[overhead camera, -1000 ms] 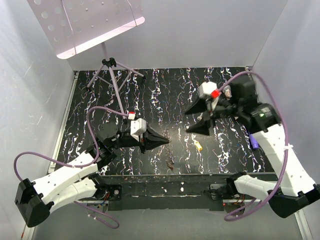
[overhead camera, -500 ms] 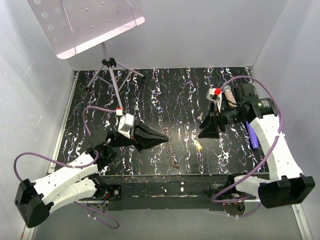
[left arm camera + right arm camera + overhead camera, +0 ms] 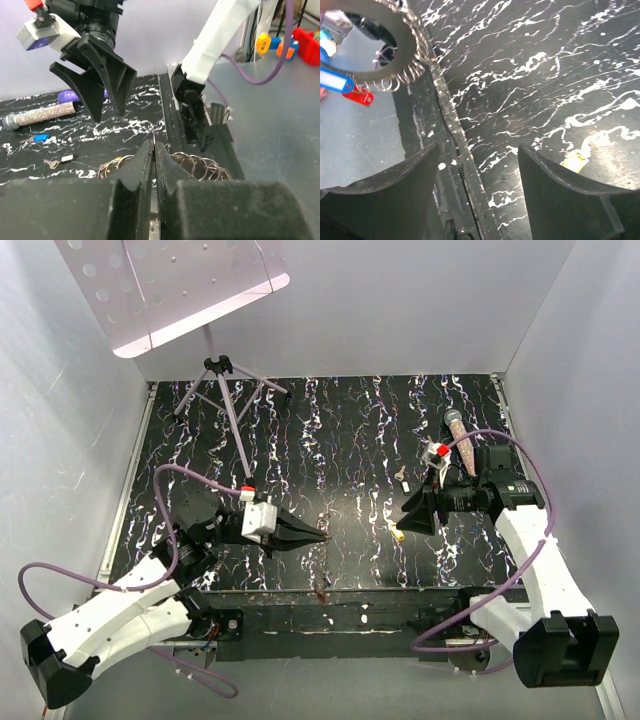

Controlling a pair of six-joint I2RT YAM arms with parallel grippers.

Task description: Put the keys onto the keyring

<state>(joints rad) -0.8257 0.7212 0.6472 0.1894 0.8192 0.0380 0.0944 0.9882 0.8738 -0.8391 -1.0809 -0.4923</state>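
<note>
On the black, white-veined marbled tabletop (image 3: pixel 350 430), the left gripper (image 3: pixel 154 152) has its two black wedge-shaped fingers pressed flat together, with a cluster of thin silvery wire keyrings (image 3: pixel 192 164) fanned just beneath the tips; whether a ring is pinched cannot be told. Three keys are visible: a tiny yellow-headed key (image 3: pixel 574 162) just beside one finger of the right gripper (image 3: pixel 477 150), a plain silver key (image 3: pixel 400 477) farther back, and a blue-headed key (image 3: pixel 40 137). The right gripper's fingers stand wide apart, holding nothing. One glittery pinkish microphone with a grey head lies behind it.
</note>
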